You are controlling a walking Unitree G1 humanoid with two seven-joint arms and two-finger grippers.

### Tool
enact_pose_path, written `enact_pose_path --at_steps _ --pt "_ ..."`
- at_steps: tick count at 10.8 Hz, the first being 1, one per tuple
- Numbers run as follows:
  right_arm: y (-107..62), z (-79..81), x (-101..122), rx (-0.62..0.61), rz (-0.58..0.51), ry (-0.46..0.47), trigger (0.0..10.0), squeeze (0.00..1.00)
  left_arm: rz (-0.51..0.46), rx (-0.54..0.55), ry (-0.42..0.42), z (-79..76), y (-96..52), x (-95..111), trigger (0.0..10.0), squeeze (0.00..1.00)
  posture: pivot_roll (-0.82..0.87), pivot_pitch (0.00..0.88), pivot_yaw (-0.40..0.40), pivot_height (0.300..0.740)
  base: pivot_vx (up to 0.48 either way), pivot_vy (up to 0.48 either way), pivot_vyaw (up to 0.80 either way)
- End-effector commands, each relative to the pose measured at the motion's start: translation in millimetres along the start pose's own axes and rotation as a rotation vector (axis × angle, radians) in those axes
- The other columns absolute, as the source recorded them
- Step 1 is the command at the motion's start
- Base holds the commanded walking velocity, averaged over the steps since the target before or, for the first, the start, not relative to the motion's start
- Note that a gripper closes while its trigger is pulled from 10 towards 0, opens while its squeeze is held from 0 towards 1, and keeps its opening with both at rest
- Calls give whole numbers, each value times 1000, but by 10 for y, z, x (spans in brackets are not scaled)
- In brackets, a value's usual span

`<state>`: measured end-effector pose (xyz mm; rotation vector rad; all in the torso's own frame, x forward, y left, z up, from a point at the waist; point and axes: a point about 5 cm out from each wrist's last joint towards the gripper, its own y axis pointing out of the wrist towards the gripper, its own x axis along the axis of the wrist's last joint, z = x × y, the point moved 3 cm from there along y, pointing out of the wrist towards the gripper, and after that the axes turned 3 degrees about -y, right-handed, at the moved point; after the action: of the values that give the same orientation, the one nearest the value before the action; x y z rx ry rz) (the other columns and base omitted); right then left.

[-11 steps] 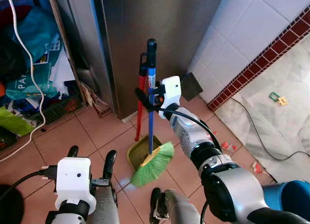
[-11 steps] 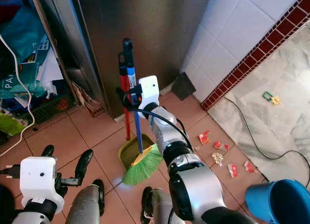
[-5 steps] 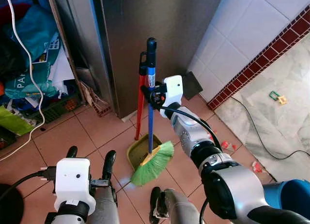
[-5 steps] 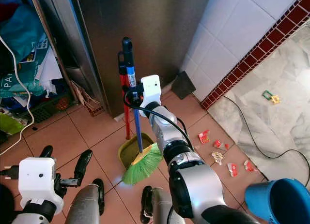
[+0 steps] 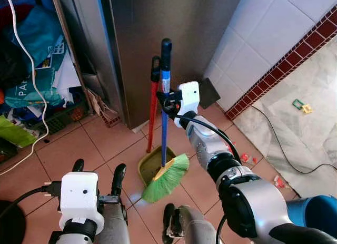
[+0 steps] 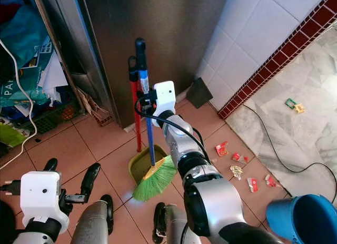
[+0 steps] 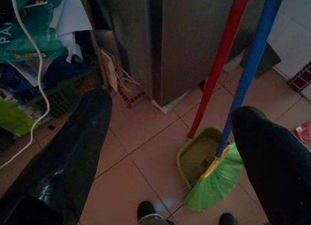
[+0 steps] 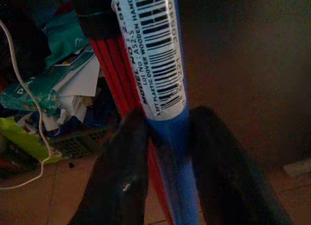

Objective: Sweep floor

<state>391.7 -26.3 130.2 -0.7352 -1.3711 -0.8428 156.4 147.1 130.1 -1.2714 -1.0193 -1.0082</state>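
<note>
A broom with a blue handle and green bristles stands upright on the tiled floor. My right gripper is shut on the handle about a third of the way down. The right wrist view shows both black fingers pressed against the blue handle just below its barcode label. Right behind the broom is an olive dustpan with a red handle leaning on the metal cabinet. Low in front of me, my left gripper is open with nothing in it.
A tall metal cabinet stands behind the broom and a white tiled wall to its right. Bags and a white cord crowd the left. Red scraps and a black cable lie on the right floor. A blue container is near right.
My right gripper's fingers have closed onto the blue handle. The broom's top has shifted slightly up and away from the red handle. The left arm has stayed still.
</note>
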Motion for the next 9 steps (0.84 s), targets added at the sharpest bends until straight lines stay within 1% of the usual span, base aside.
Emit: enact_pose_path --at_steps 1,4,6,9 --pt "-25 -16 -62 -11 16 17 0 0 6 -8 -2 -16 -28 -1 10000 0 303 283 -162 740 0 0 0" --pt "-27 -41 -51 -13 14 19 0 0 -3 -12 3 -7 33 4 10000 0 298 265 -162 740 0 0 0" --pt "-47 -102 -42 -25 9 21 0 0 -22 -17 5 -11 96 29 10000 0 293 252 -160 740 0 0 0" --pt "-106 -331 67 -79 -37 13 0 0 -62 -21 19 20 259 78 10000 0 276 195 -146 740 0 0 0"
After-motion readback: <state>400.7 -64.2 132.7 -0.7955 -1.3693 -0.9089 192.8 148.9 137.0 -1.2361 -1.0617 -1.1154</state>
